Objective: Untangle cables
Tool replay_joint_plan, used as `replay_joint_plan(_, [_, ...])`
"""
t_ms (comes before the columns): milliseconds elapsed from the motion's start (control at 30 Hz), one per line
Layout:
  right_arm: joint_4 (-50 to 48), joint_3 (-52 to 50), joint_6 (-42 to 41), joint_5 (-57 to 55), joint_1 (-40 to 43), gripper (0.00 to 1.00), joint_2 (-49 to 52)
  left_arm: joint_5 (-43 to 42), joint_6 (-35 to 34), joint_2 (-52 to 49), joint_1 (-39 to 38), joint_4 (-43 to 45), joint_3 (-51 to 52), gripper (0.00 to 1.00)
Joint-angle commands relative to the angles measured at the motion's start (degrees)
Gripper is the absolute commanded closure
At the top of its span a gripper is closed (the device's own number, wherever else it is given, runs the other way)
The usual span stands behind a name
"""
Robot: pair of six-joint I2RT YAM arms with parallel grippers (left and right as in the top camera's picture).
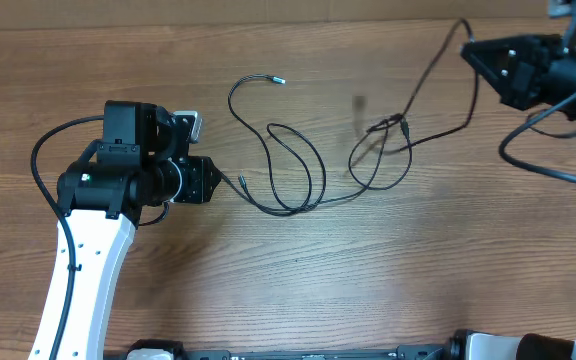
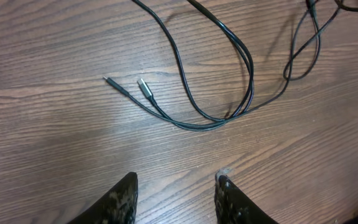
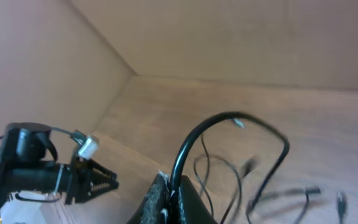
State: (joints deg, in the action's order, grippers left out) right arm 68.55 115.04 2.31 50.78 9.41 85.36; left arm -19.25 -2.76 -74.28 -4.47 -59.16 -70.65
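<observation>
Black cable in right end effector; left end effector half-open.

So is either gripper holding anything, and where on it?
The right gripper pinches a black cable on its cord, no plug visible there. The left gripper holds nothing.

Two robot arms, one brown wooden table, one tangle of thin black cables.
One black left gripper and one black right gripper make two. Four small plug ends show; the crossing cables cannot be counted.
</observation>
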Motion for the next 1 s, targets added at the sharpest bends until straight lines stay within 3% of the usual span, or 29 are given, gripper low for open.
replay_joint_plan(0, [-6.75,0.50,-8.41,0.98,-2.93,0.96,-0.37,0.13,0.83,-0.31,-0.04,0.07,-0.44,0.60])
replay_joint_plan(133, [-23.69,0.50,-21.46,6.03,-4.87,0.96,-0.44,0.13,0.83,-0.31,-0.04,0.02,-0.44,0.60])
replay_joint_plan(167, [-34.69,0.50,-28.76,8.59,-5.33,0.96,-0.44,0.13,0.83,-0.31,-0.04,0.04,-0.44,0.60])
replay_joint_plan(267, [-48.59,0.50,-37.90,9.77,-5.90,0.96,-0.44,0.15,0.85,-0.31,-0.04,0.04,-0.44,0.60])
replay_joint_plan(533, [-68.96,0.50,-48.15,9.25,-6.95,0.96,-0.44,0.15,0.83,-0.31,-0.04,0.07,-0.44,0.60])
replay_joint_plan(633, [-67.19,0.50,-48.78,9.40,-7.26,0.96,-0.44,0.13,0.83,-0.31,-0.04,0.04,-0.44,0.60])
replay_joint_plan(700, [-60.67,0.48,-47.47,9.33,-8.20,0.96,-0.42,0.13,0.83,-0.31,-0.04,0.13,-0.44,0.60])
replay_joint_plan(867, [-35.36,0.48,-31.12,6.58,-11.47,0.96,0.50,0.04,0.81,-0.31,-0.04,0.55,-0.44,0.60])
replay_joint_plan(967, [-18.29,0.48,-21.62,-2.64,-14.40,0.96,2.25,-1.20,0.85,-0.31,-0.04,0.87,-0.44,0.59])
